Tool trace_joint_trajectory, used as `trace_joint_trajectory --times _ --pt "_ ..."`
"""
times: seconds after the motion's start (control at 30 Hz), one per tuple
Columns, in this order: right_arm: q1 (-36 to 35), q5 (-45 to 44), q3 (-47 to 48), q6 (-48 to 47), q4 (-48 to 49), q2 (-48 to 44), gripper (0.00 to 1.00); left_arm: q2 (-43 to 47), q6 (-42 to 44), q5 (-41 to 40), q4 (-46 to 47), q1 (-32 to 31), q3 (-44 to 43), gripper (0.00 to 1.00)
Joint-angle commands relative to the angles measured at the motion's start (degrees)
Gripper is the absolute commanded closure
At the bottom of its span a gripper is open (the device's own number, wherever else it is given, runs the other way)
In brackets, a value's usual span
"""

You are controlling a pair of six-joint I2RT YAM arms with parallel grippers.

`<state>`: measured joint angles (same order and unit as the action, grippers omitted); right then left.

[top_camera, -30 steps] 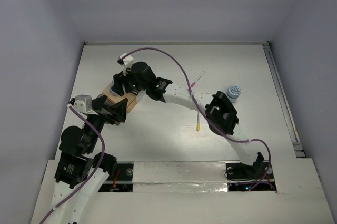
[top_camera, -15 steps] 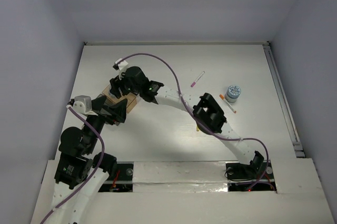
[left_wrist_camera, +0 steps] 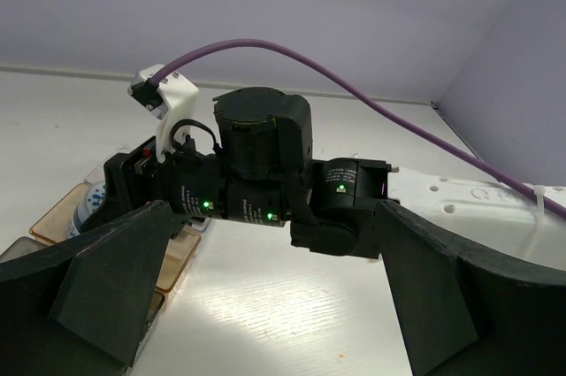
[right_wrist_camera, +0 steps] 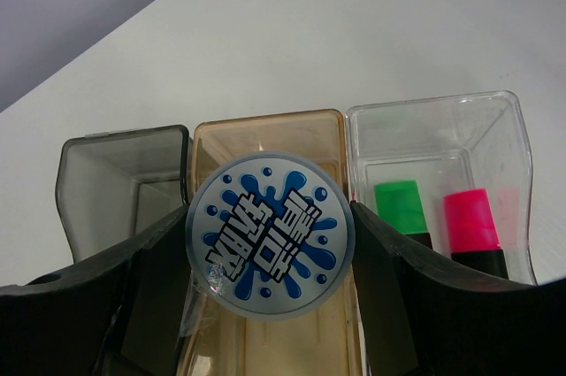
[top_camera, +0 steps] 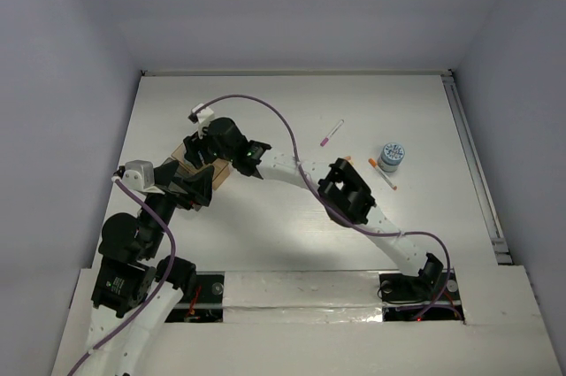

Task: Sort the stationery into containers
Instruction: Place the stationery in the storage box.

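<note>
Right gripper (right_wrist_camera: pixel 270 252) grips the round blue-and-white printed disc (right_wrist_camera: pixel 270 233) by its rim, one black finger at 9 o'clock and the other at 3 o'clock of the disc, with the jaws at a medium width set by the disc. The disc faces the right wrist camera flat-on: a pale glossy edge, a blue splash graphic and white lettering outlined in dark blue. It is held in line with the far part of the tan translucent rectangular tray (right_wrist_camera: pixel 265 119), and its height above that tray cannot be told. The step in hand is judged to be placement of this disc. The next move calls for opening the jaws to let the disc go where it is. The smoky grey rectangular tray (right_wrist_camera: pixel 115 172) adjoins at 9 o'clock. At 3 o'clock the clear plastic rectangular tray (right_wrist_camera: pixel 442 128) holds a green-capped black marker (right_wrist_camera: pixel 400 206) and a pink-capped black marker (right_wrist_camera: pixel 469 217) side by side. In the top view, loose stationery lies well apart at 3 o'clock of the trays on the white table (top_camera: pixel 265 243): a pink-tipped thin white pen (top_camera: pixel 332 133), a second blue-and-white disc (top_camera: pixel 393 155) and an orange-tipped thin white pen (top_camera: pixel 383 174). Sorting is therefore judged incomplete. The left gripper (left_wrist_camera: pixel 274 305) is spread wide and empty at 6 o'clock of the trays.
</note>
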<state>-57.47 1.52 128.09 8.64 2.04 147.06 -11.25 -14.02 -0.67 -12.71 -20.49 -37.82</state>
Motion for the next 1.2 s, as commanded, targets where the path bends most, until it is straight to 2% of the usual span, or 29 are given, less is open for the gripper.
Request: trace_joint_trajectory --times 0.0,0.03,0.07,0.2,0.3,0.73,0.87,0.97,1.17 --pt "-0.5 -1.2 1.1 0.1 8.2 -0.4 0.56 0.6 0.0 0.4 2.4 0.3 -0.3 0.02" --pt "-0.5 -1.2 1.1 0.2 8.5 -0.5 0.52 0.6 0.0 0.3 2.3 0.3 -0.3 0.02" --pt "-0.5 -1.2 1.0 0.8 8.8 -0.5 0.43 0.6 0.0 0.4 2.4 0.3 -0.3 0.02" --pt "-1.1 -1.2 0.8 1.9 10.3 -1.2 0.3 0.6 0.0 0.3 2.5 0.3 -0.2 0.02" --pt "-1.1 -1.2 0.9 2.9 11.5 -1.6 0.24 0.3 -0.1 0.3 2.6 0.3 -0.2 0.02" --pt "-1.1 -1.2 -2.8 4.0 12.5 -4.0 0.21 -0.4 -0.3 0.3 2.7 0.3 -0.2 0.02" --pt "-1.1 -3.7 -9.4 4.0 16.8 -12.5 0.16 -1.1 -0.3 0.2 2.8 0.3 -0.3 0.02" --pt "-1.1 -6.7 -17.8 2.7 20.2 -18.5 0.15 -1.8 -0.4 -0.5 3.0 0.8 -0.3 0.01" --pt "2.5 -17.5 -33.7 0.1 17.8 -35.4 0.11 -5.4 -1.3 1.4 4.5 1.3 -0.1 0.01"
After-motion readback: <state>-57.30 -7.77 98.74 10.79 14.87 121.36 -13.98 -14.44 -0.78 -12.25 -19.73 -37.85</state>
